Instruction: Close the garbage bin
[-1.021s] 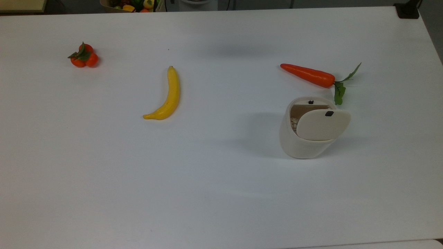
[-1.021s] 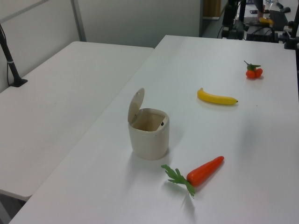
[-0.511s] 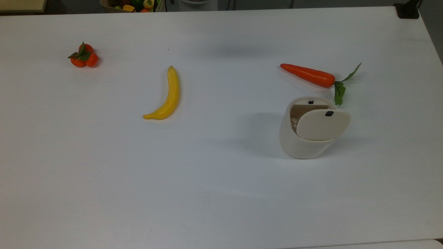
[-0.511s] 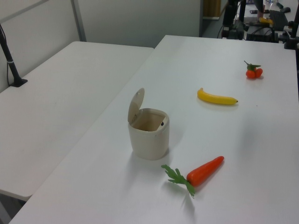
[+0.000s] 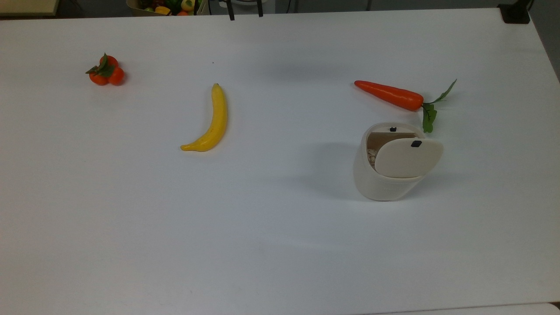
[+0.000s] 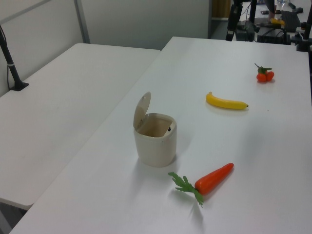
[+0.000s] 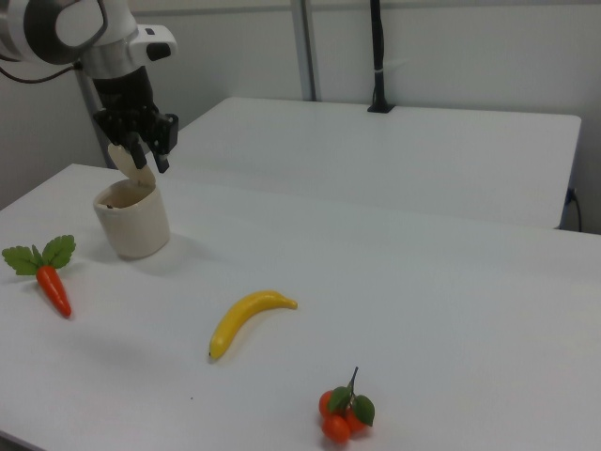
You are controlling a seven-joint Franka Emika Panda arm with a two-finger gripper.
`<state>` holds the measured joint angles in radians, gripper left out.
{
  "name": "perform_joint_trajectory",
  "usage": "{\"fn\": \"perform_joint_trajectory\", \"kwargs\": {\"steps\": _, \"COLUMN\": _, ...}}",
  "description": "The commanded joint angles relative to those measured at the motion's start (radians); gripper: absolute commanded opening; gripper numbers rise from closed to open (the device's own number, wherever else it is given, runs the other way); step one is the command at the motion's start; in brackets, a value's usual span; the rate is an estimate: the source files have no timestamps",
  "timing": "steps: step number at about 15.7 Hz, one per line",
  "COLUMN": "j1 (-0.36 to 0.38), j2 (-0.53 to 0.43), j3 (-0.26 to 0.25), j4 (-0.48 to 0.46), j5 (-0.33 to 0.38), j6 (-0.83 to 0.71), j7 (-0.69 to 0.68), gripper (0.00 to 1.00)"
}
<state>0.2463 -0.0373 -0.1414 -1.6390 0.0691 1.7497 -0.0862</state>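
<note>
The garbage bin [image 5: 385,175] stands on the white table [image 5: 280,245], just beside the carrot [image 5: 389,94] leaves. Its lid [image 5: 408,157] is tipped up, so the bin is open. Something pale lies inside; I cannot tell what. In the right view, the gripper [image 7: 144,150] hangs in the air with its two fingers spread apart, holding nothing. A banana [image 5: 211,122] lies well apart.

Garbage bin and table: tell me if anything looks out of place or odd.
Nothing is spilled or damaged. The garbage bin stands upright with its lid tipped up, open. The carrot, banana and tomatoes lie loose and apart on the table.
</note>
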Motion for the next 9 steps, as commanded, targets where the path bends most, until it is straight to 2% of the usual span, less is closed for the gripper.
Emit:
{"fn": "perform_joint_trajectory", "kwargs": {"steps": 1, "j1": 0.024, "j2": -0.006, "j3": -0.015, "j4": -0.018, "j5": -0.005, "j6": 0.03, "j7": -0.007, "gripper": 0.01}}
{"fn": "perform_joint_trajectory", "kwargs": {"steps": 7, "j1": 0.024, "j2": 0.004, "j3": -0.015, "j4": -0.022, "j5": -0.003, "j6": 0.063, "j7": 0.009, "gripper": 0.0}}
{"fn": "perform_joint_trajectory", "kwargs": {"steps": 9, "j1": 0.03, "j2": 0.017, "j3": -0.006, "j4": -0.021, "j5": -0.003, "j6": 0.094, "j7": 0.072, "gripper": 0.0}}
